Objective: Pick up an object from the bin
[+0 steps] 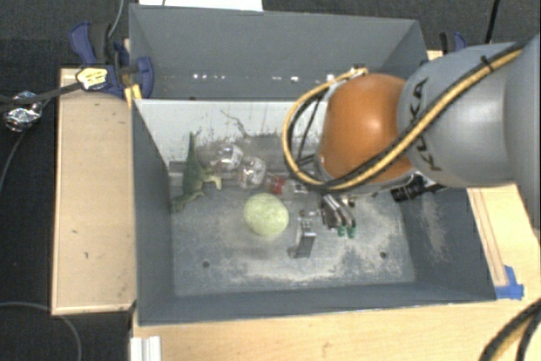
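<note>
My end effector (319, 231) down in the bin (279, 55), just right of a pale green ball (267, 216)

The bin floor looks close beneath me, and I cannot tell whether my end effector is apart or together, so pressing lower could jam it on the metal. The ball lies mid-bin; clipped off-centre, it would likely roll away. The green toy dinosaur (193, 177) sits far-left, the clear plastic bits (230, 156) beside it, just above the ball.

Pale green ball (267, 216), round, on bin (380, 266) floor nr centre. Green toy dino (193, 180) at its 10 o'clock by wall; clear crumpled plastic (237, 165) at 11.
</note>
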Controlling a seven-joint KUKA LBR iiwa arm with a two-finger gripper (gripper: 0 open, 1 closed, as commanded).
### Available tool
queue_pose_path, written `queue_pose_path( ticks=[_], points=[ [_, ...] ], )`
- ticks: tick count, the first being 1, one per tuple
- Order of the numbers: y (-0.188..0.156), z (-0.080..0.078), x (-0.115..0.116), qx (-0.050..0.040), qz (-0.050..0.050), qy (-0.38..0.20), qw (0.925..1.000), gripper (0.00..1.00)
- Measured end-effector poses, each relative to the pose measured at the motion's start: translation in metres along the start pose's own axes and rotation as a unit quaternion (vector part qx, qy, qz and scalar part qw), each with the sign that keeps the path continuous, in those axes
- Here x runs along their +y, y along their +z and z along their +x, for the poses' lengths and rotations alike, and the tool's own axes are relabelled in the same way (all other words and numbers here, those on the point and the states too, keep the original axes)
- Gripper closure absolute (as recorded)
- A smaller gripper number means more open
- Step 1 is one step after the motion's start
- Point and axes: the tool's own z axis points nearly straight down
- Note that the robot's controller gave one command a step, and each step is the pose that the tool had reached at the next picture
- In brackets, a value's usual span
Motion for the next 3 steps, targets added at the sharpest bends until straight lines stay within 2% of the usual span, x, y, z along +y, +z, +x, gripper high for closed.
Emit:
queue_pose_path(
  ticks=[1, 2, 3],
  points=[
    [0.038, -0.021, 0.008, 0.0031, 0.001, -0.046, 0.9989, 0.00],
    [0.051, -0.033, 0.010, 0.0000, 0.000, -0.072, 0.9974, 0.00],
    [0.067, -0.062, 0.001, 0.0017, -0.001, -0.101, 0.9949, 1.00]
  ],
)
